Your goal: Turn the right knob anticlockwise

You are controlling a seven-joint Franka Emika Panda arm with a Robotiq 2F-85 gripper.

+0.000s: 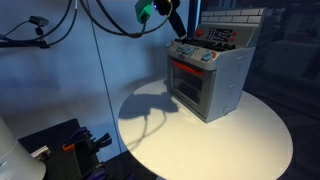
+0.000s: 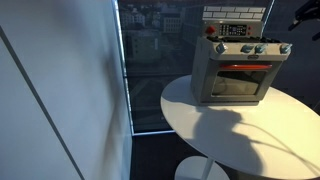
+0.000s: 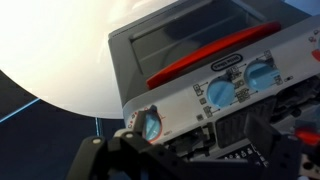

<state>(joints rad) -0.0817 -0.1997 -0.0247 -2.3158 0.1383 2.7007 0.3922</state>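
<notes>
A grey toy oven [image 1: 212,80] with a red door handle stands on a round white table [image 1: 250,140]; it shows in both exterior views [image 2: 238,72]. A row of blue knobs [image 2: 262,48] runs along its front panel. In the wrist view the end knob [image 3: 152,124] has a red dial ring, and two more blue knobs [image 3: 220,92] sit further along. My gripper [image 3: 195,138] hangs off to the side of the oven, beyond that end knob, with its dark fingers spread wide. One finger overlaps the knob's edge. In an exterior view the gripper [image 1: 179,38] appears over the oven's top corner.
The oven sits near the table's back edge [image 2: 230,130]. A red button [image 2: 210,30] is on the oven's top. Black equipment [image 1: 60,145] sits low beside the table. Cables [image 1: 110,25] hang along the blue wall behind the arm.
</notes>
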